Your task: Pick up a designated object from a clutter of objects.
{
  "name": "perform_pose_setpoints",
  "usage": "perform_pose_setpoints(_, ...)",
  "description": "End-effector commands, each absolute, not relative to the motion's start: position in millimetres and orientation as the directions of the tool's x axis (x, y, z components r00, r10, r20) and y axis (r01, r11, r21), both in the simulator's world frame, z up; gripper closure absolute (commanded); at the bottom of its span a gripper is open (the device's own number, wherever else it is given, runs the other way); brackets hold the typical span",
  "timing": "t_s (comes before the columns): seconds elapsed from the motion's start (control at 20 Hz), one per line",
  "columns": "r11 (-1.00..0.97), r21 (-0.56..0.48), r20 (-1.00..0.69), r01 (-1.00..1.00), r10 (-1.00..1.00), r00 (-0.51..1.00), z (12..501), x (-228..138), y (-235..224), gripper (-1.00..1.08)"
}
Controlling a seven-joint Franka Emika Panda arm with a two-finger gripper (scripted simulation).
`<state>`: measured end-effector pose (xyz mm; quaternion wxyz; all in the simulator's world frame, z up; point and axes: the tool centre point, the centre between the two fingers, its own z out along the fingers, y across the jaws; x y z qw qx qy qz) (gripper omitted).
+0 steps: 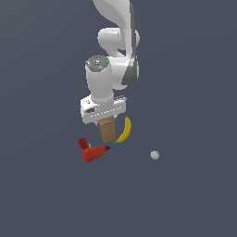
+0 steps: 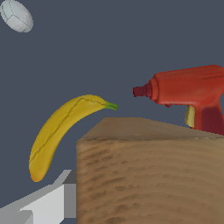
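Observation:
The tall plain brown box (image 1: pixel 107 130) stands in the middle of the clutter, directly under the white hand. My gripper (image 1: pixel 107 122) is down over the box's top, and the hand hides its fingers in the exterior view. The lower right of the wrist view is filled by the box (image 2: pixel 148 175), with one grey finger (image 2: pixel 52 199) pressed against its side; the other finger is hidden. Around the box lie a yellow banana (image 1: pixel 124 130), a red drill-shaped tool (image 1: pixel 92 151) and a small white ball (image 1: pixel 154 155).
The banana (image 2: pixel 61 131) lies just past the box, close to it. The red tool (image 2: pixel 192 94) points its nozzle toward the banana's tip. The white ball (image 2: pixel 16 15) sits well apart from the rest on the dark grey floor.

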<state>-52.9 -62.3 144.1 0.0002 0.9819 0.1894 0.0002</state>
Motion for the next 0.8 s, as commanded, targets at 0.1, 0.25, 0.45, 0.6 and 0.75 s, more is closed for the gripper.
perform_pose_setpoints(0.1,-0.928,0.001,0.001,0.372,0.372,0.928,150,-54,-61,1.08)
perform_pose_setpoints(0.25,-0.928,0.001,0.000,0.372,0.372,0.928,159,-56,-58,1.08)
perform_pose_setpoints(0.45,-0.928,0.002,0.000,0.372,0.372,0.928,178,-60,-53,1.08)
perform_pose_setpoints(0.6,-0.928,0.002,0.000,0.372,0.372,0.928,197,-63,-48,1.08)
perform_pose_setpoints(0.75,-0.928,0.002,0.000,0.372,0.372,0.928,221,-68,-41,1.08)
